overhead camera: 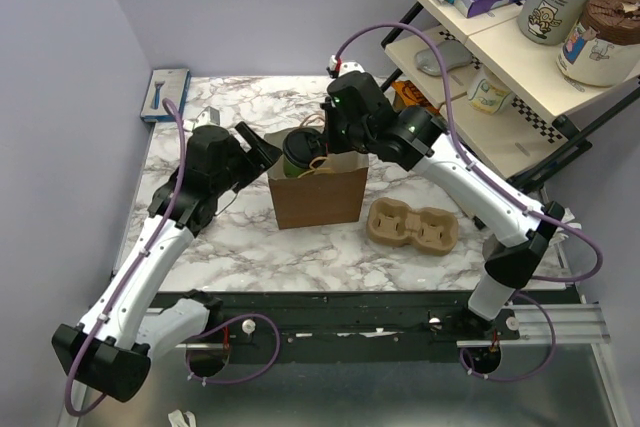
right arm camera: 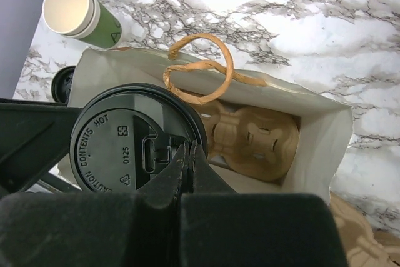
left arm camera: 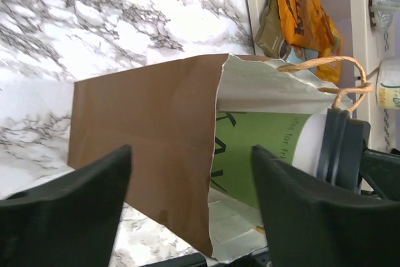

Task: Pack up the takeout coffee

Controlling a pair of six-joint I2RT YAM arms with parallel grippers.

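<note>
Found brown paper bag (overhead camera: 318, 197) upright, takeout coffee (left arm camera: 269, 132) in its mouth beside pulp tray (right arm camera: 253, 142). Judged step: seating it. Saw left gripper (left arm camera: 190, 154) spread wide, empty; right gripper (right arm camera: 189, 151) closed, tips over lid (right arm camera: 119, 148). Needed next: steady downward push, no tipping. Noted lilac walls (overhead camera: 60, 47), marbled tabletop (overhead camera: 260, 252).

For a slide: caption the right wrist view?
Shut right gripper over the lidded takeout coffee at the mouth of the paper bag, a pulp tray inside.
</note>
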